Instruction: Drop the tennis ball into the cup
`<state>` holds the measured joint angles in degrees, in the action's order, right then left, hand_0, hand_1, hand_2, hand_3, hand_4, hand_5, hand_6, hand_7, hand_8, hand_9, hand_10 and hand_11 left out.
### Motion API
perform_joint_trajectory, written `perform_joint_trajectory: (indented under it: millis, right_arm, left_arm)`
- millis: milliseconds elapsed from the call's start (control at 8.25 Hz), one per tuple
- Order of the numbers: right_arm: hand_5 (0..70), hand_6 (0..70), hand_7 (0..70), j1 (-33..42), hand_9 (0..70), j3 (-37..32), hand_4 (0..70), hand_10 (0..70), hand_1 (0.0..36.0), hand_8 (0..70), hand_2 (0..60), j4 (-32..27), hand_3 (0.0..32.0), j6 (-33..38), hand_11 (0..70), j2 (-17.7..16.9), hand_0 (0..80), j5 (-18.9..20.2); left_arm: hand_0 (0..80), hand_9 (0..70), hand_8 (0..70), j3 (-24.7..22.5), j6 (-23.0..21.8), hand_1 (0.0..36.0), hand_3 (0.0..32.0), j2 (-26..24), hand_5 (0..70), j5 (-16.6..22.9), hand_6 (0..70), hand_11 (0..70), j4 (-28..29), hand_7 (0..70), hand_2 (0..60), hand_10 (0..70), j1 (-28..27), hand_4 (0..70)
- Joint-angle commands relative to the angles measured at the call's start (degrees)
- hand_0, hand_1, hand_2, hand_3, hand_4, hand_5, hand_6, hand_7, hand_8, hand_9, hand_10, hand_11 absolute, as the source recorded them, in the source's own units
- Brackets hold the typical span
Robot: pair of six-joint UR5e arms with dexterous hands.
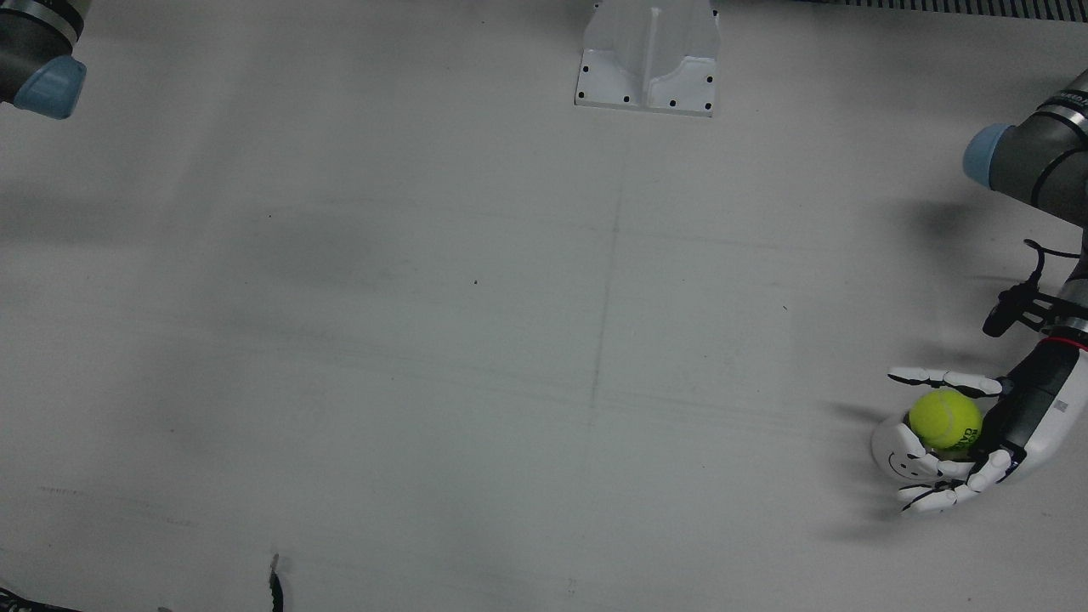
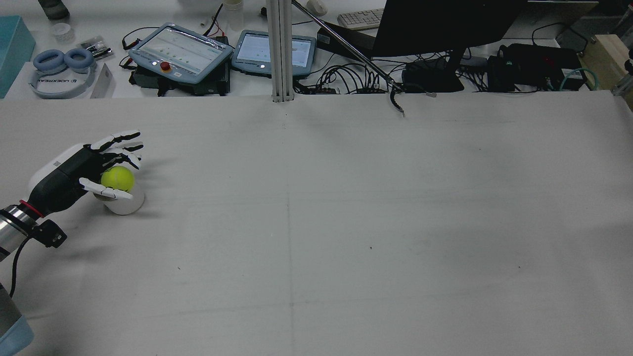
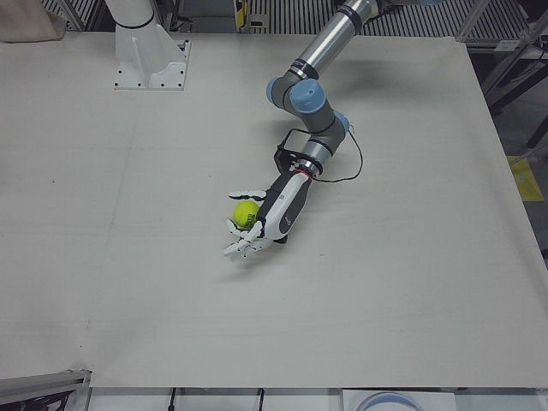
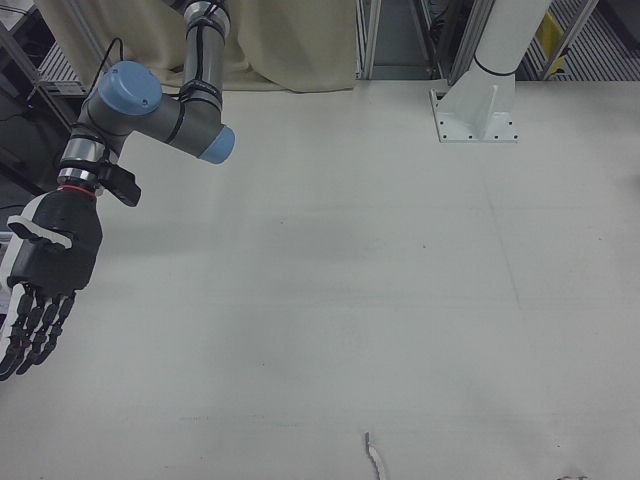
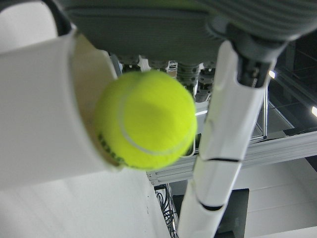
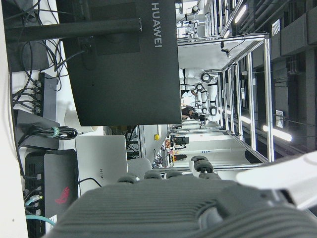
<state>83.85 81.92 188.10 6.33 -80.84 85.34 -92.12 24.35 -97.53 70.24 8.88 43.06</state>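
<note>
A yellow-green tennis ball (image 1: 943,418) sits in the mouth of a white cup (image 1: 891,452) that stands on the table, near the left edge of the rear view. My left hand (image 1: 1011,425) is beside the cup with its fingers (image 1: 943,493) curled around the ball, partly open. The rear view shows the ball (image 2: 117,178) on top of the cup (image 2: 126,205) with the left hand (image 2: 64,178) beside it. In the left hand view the ball (image 5: 146,119) is partly inside the cup's rim (image 5: 39,114). My right hand (image 4: 40,290) hangs open and empty, far away.
A white pedestal base (image 1: 648,59) stands at the table's far middle. Beyond the table's edge in the rear view are tablets (image 2: 180,49), a monitor (image 2: 445,24) and cables. The table's left edge is well away from the cup.
</note>
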Motion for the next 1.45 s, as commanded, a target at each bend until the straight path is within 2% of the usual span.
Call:
perform_joint_trajectory:
  millis: [0,121,242,364,485,606,727,848,970,1091,1212,1333]
  right_arm:
    - [0.0,0.0,0.0,0.0,0.0,0.0,0.0,0.0,0.0,0.0,0.0,0.0,0.0,0.0,0.0,0.0,0.0,0.0]
    - [0.0,0.0,0.0,0.0,0.0,0.0,0.0,0.0,0.0,0.0,0.0,0.1,0.0,0.0,0.0,0.0,0.0,0.0]
    - [0.0,0.0,0.0,0.0,0.0,0.0,0.0,0.0,0.0,0.0,0.0,0.1,0.0,0.0,0.0,0.0,0.0,0.0]
    - [0.0,0.0,0.0,0.0,0.0,0.0,0.0,0.0,0.0,0.0,0.0,0.1,0.0,0.0,0.0,0.0,0.0,0.0]
    - [0.0,0.0,0.0,0.0,0.0,0.0,0.0,0.0,0.0,0.0,0.0,0.0,0.0,0.0,0.0,0.0,0.0,0.0]
    - [0.0,0.0,0.0,0.0,0.0,0.0,0.0,0.0,0.0,0.0,0.0,0.0,0.0,0.0,0.0,0.0,0.0,0.0]
    - [0.0,0.0,0.0,0.0,0.0,0.0,0.0,0.0,0.0,0.0,0.0,0.1,0.0,0.0,0.0,0.1,0.0,0.0]
    - [0.0,0.0,0.0,0.0,0.0,0.0,0.0,0.0,0.0,0.0,0.0,0.1,0.0,0.0,0.0,0.1,0.0,0.0]
    - [0.0,0.0,0.0,0.0,0.0,0.0,0.0,0.0,0.0,0.0,0.0,0.1,0.0,0.0,0.0,0.0,0.0,0.0]
    - [0.0,0.0,0.0,0.0,0.0,0.0,0.0,0.0,0.0,0.0,0.0,0.0,0.0,0.0,0.0,0.0,0.0,0.0]
    - [0.0,0.0,0.0,0.0,0.0,0.0,0.0,0.0,0.0,0.0,0.0,0.0,0.0,0.0,0.0,0.0,0.0,0.0]
    - [0.0,0.0,0.0,0.0,0.0,0.0,0.0,0.0,0.0,0.0,0.0,0.0,0.0,0.0,0.0,0.0,0.0,0.0]
  left_arm:
    - [75.5,15.3,15.7,0.0,-1.0,30.0,0.0,0.3,17.3,0.2,43.5,22.8,-0.1,20.5,10.4,13.6,0.2,12.9]
    - [77.5,15.6,12.2,-0.3,-1.8,31.4,0.0,0.2,14.3,0.3,27.0,22.7,-0.1,23.1,7.9,13.4,0.8,12.8]
    - [80.0,14.7,14.0,-2.3,-4.7,32.1,0.0,0.2,16.6,0.3,36.9,22.2,-2.6,20.2,8.9,13.0,2.6,12.7]
    - [80.0,14.7,14.4,-7.4,-7.4,33.7,0.0,0.3,17.4,0.6,37.0,23.6,-9.1,18.9,5.5,13.8,6.6,11.9]
    - [80.0,14.3,16.4,-11.9,-7.8,32.3,0.0,0.4,19.1,1.9,47.4,24.8,-13.2,16.5,6.7,14.7,9.7,12.3]
    - [80.0,14.6,14.6,-16.6,-7.8,31.4,0.0,0.4,17.2,7.3,39.1,25.5,-18.6,18.6,6.0,15.3,14.9,12.9]
    - [73.6,15.2,16.2,-17.1,-8.3,28.3,0.0,-0.6,17.6,15.7,45.7,27.4,-19.9,19.0,7.1,16.8,21.6,14.0]
    - [70.2,15.5,17.2,-17.3,-11.0,27.0,0.0,-1.3,18.1,18.0,50.1,27.8,-21.7,19.8,7.1,17.1,23.5,14.6]
    - [67.3,15.0,15.8,-17.7,-12.8,26.2,0.0,-1.9,16.9,18.4,45.8,26.8,-23.1,20.9,5.6,16.5,25.7,14.9]
    - [64.1,15.0,16.2,-18.1,-13.0,25.0,0.0,-1.9,17.0,20.5,47.9,27.1,-22.9,21.0,5.8,16.8,29.6,15.0]
    - [63.2,15.6,15.1,-18.1,-13.0,24.7,0.0,-1.7,15.7,21.3,41.6,26.4,-22.9,22.3,4.8,16.4,32.0,15.3]
    - [63.1,16.1,15.3,-17.4,-12.9,24.5,0.0,-1.4,15.6,21.4,41.8,26.4,-22.8,23.2,4.8,16.4,33.1,16.1]
